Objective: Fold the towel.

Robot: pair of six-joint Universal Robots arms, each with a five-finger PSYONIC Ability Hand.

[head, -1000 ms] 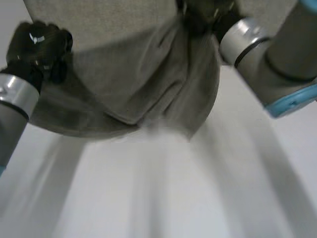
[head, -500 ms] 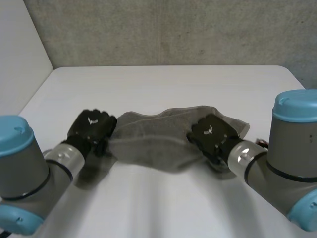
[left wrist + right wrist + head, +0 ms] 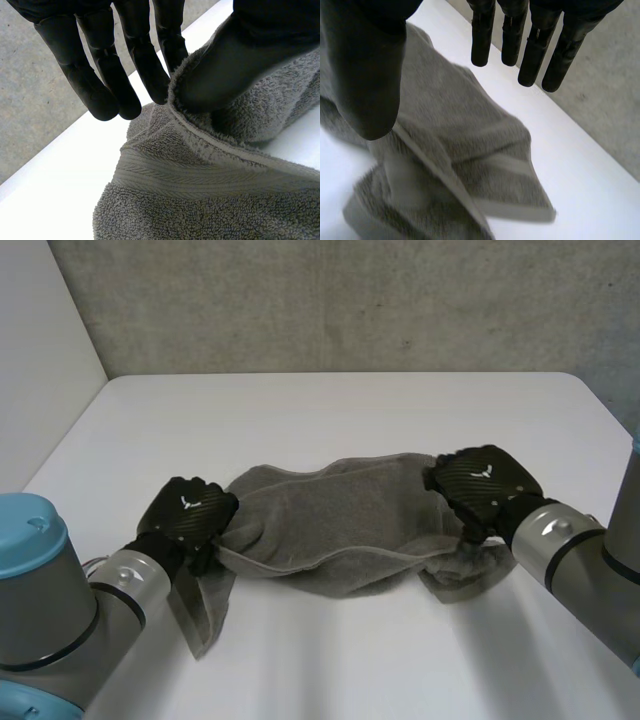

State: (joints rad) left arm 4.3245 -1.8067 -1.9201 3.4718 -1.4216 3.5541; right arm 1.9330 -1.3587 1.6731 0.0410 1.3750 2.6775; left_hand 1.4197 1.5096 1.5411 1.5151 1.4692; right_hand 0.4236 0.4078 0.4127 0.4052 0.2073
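Note:
A grey towel [image 3: 330, 525] lies rumpled across the white table [image 3: 330, 410], bunched into a long strip between my two hands. My left hand [image 3: 190, 512] sits at the towel's left end. In the left wrist view its thumb [image 3: 240, 65] pinches the hemmed edge of the towel [image 3: 200, 190] against a finger, so it is shut on the cloth. At the right end my right hand [image 3: 485, 483] hovers over the cloth. The right wrist view has its fingers [image 3: 535, 50] straight and the thumb held apart, with the towel [image 3: 460, 150] lying loose beneath the palm.
A concrete wall [image 3: 350, 300] rises behind the table's far edge, and a pale panel [image 3: 40, 360] stands at the far left. Bare tabletop stretches beyond the towel and in front of it.
The towel came down from close under the camera onto the table. My right hand let go of it, straightened its fingers and shifted right. My left hand kept its pinch.

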